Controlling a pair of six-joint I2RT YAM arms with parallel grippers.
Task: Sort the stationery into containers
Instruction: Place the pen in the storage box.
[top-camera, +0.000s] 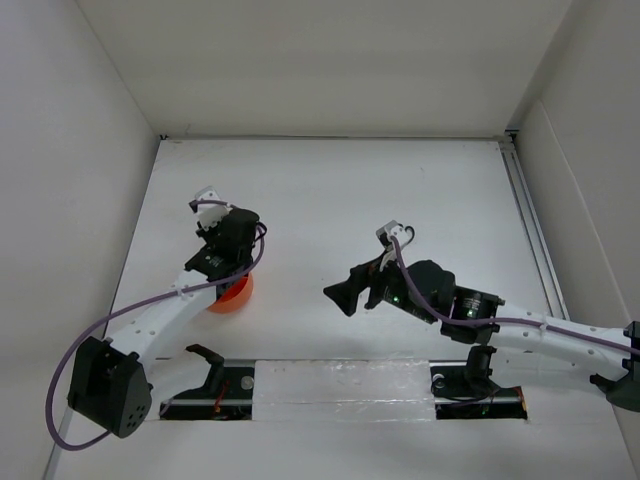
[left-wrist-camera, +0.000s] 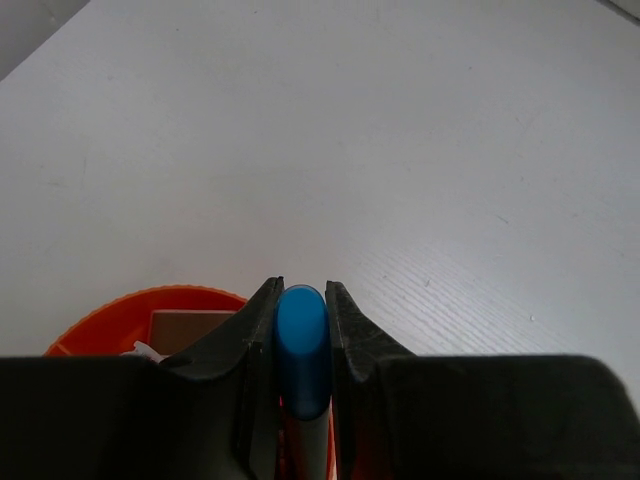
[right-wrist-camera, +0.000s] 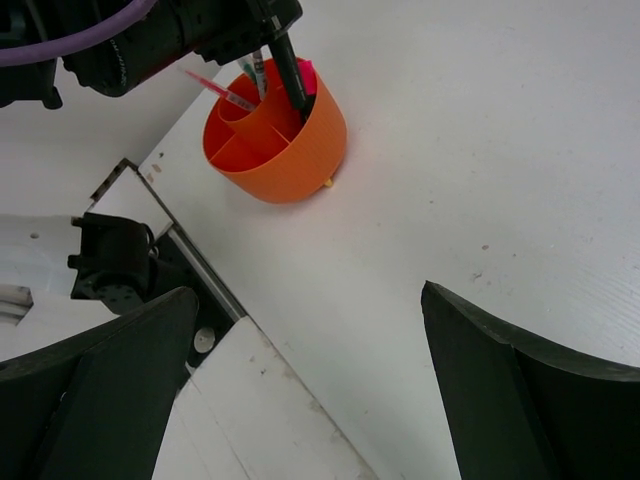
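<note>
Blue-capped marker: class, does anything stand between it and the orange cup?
Nothing visible does. The left gripper holds the blue-capped marker directly over the orange cup, its lower end apparently already past the rim.

Left tool (left-wrist-camera: 302, 288) and its marker (left-wrist-camera: 302, 352) above orange cup (left-wrist-camera: 118, 312); table (top-camera: 350, 190) beyond seemingly unobstructed.

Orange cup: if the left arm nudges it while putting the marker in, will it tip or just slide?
Probably slide rather than tip: the orange cup looks wider than tall and sits on the smooth white table. It seems thin plastic, so likely light and easily shoved. The pens leaning at one side could shift its balance slightly.
</note>
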